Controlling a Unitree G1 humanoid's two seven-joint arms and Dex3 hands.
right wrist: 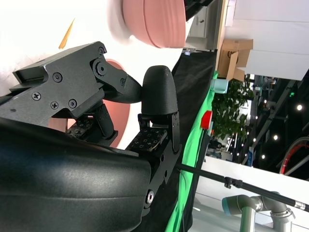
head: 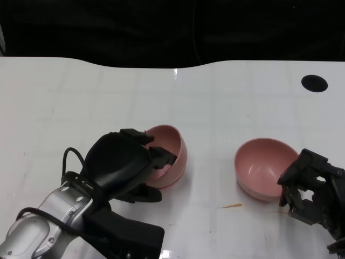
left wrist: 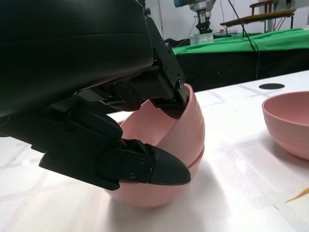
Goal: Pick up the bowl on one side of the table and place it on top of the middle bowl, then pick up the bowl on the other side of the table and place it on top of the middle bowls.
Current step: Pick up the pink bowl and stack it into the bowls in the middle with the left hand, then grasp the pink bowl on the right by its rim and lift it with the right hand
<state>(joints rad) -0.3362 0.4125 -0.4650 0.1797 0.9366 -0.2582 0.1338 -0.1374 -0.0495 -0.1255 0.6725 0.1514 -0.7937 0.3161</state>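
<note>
My left hand [head: 121, 164] is open around a pink bowl's rim near the table's middle. In the left wrist view the fingers [left wrist: 166, 94] hook over the rim and the thumb stands outside the bowl. This bowl [left wrist: 190, 123] sits tilted inside a second pink bowl [left wrist: 154, 198] that rests on the table. A third pink bowl [head: 264, 168] stands upright to the right, also visible from the left wrist [left wrist: 289, 121]. My right hand [head: 312, 189] is just beside that bowl's near right rim, fingers closed and holding nothing. The right wrist view shows its fingers [right wrist: 157, 92] with pink bowl wall [right wrist: 118, 113] behind them.
The white table [head: 215, 102] has a round black hole [head: 314, 83] at the far right. A thin orange sliver [head: 230, 205] lies on the table in front of the right bowl. Beyond the table's far edge the head view is dark.
</note>
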